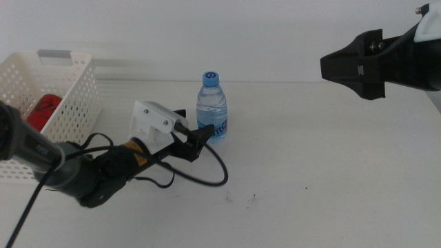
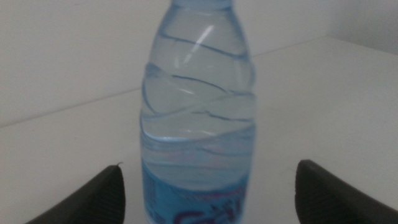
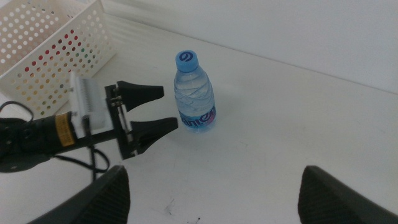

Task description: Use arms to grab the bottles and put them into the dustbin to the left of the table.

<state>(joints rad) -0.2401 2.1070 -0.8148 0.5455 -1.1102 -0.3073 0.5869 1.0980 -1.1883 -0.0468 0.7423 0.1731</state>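
A clear water bottle point(image 1: 212, 109) with a blue cap and blue label stands upright near the middle of the white table point(image 1: 310, 172). My left gripper point(image 1: 196, 128) lies low just to its left, open, with the jaws pointing at the bottle's lower half and apart from it. In the left wrist view the bottle point(image 2: 199, 124) fills the gap between the spread jaws of the left gripper point(image 2: 209, 165). A red can point(image 1: 43, 110) lies inside the white dustbin point(image 1: 76, 103) at the far left. My right gripper point(image 1: 329, 67) hangs open, high at the upper right, holding nothing.
The right wrist view looks down on the bottle point(image 3: 194, 93), the left gripper point(image 3: 169, 107) and the dustbin's perforated wall point(image 3: 56, 43). A black cable point(image 1: 213, 169) loops in the air over the left arm. Small dark specks point(image 1: 241, 200) mark the table's front.
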